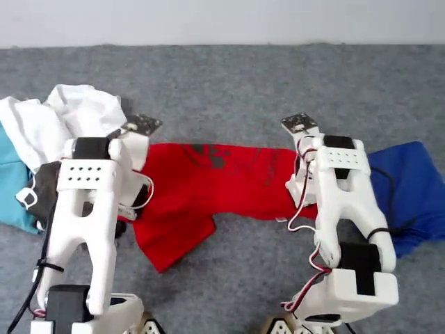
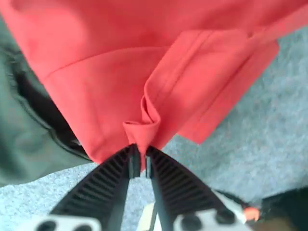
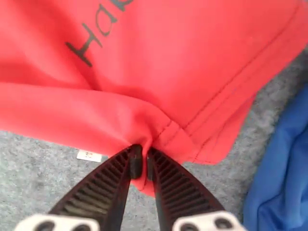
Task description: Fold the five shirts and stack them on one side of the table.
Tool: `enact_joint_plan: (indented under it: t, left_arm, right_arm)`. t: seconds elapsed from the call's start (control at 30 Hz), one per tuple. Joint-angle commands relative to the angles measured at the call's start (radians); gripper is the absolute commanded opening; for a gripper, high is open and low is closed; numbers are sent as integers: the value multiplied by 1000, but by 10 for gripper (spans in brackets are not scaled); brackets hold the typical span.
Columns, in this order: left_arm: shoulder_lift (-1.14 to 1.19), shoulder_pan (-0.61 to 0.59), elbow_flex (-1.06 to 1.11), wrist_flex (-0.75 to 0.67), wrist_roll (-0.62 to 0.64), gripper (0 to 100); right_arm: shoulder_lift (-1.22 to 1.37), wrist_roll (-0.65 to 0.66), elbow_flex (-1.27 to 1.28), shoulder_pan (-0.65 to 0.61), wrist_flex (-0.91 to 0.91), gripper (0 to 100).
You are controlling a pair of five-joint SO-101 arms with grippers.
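A red shirt [image 1: 208, 184] with dark print lies stretched across the middle of the grey table between the two arms. My left gripper [image 2: 140, 161] is shut on a pinched fold of the red shirt [image 2: 144, 72] at its left end. My right gripper [image 3: 141, 161] is shut on the red shirt [image 3: 159, 62] at its right end, by a stitched hem. In the high view the left gripper [image 1: 128, 205] and right gripper [image 1: 302, 188] hold the cloth taut. A blue shirt [image 1: 407, 191] lies right of the right arm.
A bunched white shirt [image 1: 55, 118] sits at the far left, over a teal shirt [image 1: 14, 181] and a dark garment [image 1: 43, 188]. The dark garment [image 2: 29, 130] lies beside the left gripper. Bare grey table [image 1: 229, 83] stretches behind the red shirt.
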Motion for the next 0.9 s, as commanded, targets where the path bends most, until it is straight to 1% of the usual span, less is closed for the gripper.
enact_joint_plan:
  t: [0.0,0.07,0.13,0.2,0.37,0.43,0.53,0.6,0.67,0.8,0.87]
  left_arm:
    - [-32,6,25,26,-106,14]
    - [-32,2,41,26,-147,39]
    - [-32,0,54,26,-149,81]
    - [-32,0,61,26,-150,112]
    - [-40,-2,53,28,-153,117]
    - [-40,-2,47,28,-152,115]
    - [-40,-14,-19,28,-147,115]
    - [-40,-28,-81,26,-147,115]
    - [-38,-34,-140,26,-147,115]
    - [-34,-20,-166,26,-147,115]
    - [-35,-17,-157,26,-147,115]
  right_arm:
    - [-44,12,-6,39,33,27]
    - [-50,12,-8,41,71,77]
    - [-50,12,-9,36,127,140]
    - [-51,12,-20,36,182,180]
    - [-51,18,-124,42,334,184]
    - [-51,12,-199,47,387,184]
    - [-51,3,-351,71,420,184]
    - [-42,-52,-456,79,412,184]
    - [-28,-109,-516,76,364,185]
    - [62,-196,-516,73,148,184]
    - [134,-224,-512,68,71,184]
